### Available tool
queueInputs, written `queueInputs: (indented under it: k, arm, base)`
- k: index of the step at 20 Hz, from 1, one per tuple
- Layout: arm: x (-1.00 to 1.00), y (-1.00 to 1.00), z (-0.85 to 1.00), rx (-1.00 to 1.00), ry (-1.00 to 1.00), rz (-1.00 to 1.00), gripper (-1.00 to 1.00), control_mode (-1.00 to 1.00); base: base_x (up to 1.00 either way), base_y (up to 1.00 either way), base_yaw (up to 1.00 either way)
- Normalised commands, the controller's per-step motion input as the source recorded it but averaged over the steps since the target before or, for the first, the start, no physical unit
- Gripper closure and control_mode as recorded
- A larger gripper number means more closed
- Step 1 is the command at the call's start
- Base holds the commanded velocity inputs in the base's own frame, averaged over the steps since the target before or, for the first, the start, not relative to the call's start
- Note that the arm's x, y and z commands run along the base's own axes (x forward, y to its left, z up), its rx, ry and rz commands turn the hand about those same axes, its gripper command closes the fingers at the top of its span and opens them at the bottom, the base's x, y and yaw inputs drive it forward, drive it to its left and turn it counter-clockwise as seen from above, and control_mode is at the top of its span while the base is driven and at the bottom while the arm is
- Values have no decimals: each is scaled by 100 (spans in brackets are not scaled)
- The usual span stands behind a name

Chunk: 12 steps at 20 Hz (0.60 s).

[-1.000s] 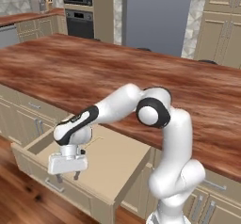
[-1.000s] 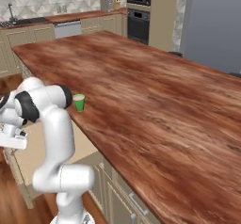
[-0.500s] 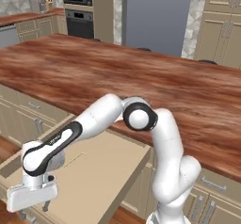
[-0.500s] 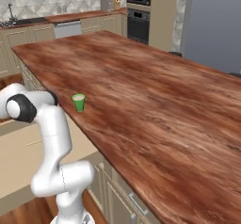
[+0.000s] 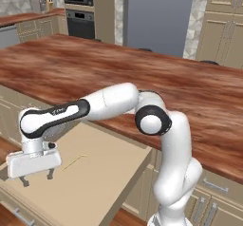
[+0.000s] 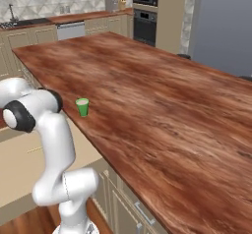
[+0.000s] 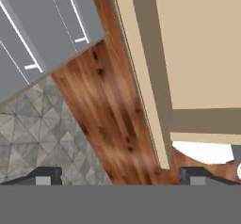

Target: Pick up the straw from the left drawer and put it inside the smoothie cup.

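Pincer (image 5: 36,177) spread wide, empty, over front-left corner of left drawer (image 5: 114,173). Straw (image 5: 74,162) lies flat on drawer bottom nearby. Smoothie cup (image 6: 82,107) upright near tabletop (image 6: 162,110) edge.

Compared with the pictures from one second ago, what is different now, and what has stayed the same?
The drawer is still open, and the straw on its bottom is still in view. The gripper has swung outward toward the drawer's front left edge; its jaws stand wide and hold nothing. The smoothie cup stays on the counter, and the straw is not yet picked up.

One straw (image 5: 75,161), one smoothie cup (image 6: 82,107)
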Motion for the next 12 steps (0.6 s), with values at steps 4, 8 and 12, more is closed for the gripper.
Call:
queueInputs:
  k: [4,8,12]
  arm:
    - [95,-73,-27,-20,0,-36,-100,-100]
    - [98,-54,-54,-27,0,-45,-100,-100]
    - [78,-32,-69,-28,0,-57,-100,-100]
  base:
    - [0,0,0]
    - [0,0,0]
    - [0,0,0]
